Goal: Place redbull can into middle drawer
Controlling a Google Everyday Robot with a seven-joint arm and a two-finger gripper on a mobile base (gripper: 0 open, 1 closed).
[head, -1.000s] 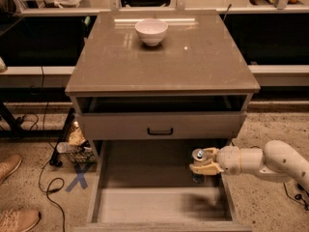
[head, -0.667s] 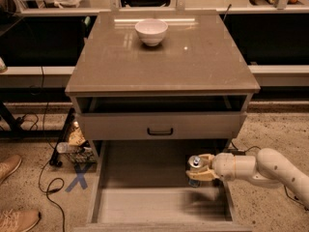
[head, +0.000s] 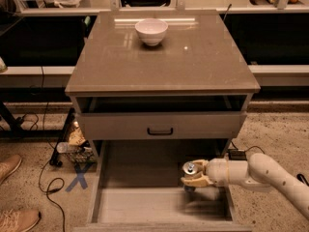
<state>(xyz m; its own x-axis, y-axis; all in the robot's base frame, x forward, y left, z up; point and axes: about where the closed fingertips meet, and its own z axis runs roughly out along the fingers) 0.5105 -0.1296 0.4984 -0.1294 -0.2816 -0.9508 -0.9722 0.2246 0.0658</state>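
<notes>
While gripper (head: 193, 179) clamps can (head: 189, 167) upright at right side of open drawer (head: 145, 206), arm reaching in from right: lower straight down, no tilt. Cannot tell if base touches pale floor yet. Keep clear of right wall and drawer front (head: 120, 126) above. Loosen fingers only once can stands; slim can likely tips easily. Bowl (head: 151, 31) far off on cabinet top (head: 203, 57), no concern.

Cream jaws (below grey middle drawer (head: 145, 204)) clasp silver redbull can (head: 189, 167).
</notes>
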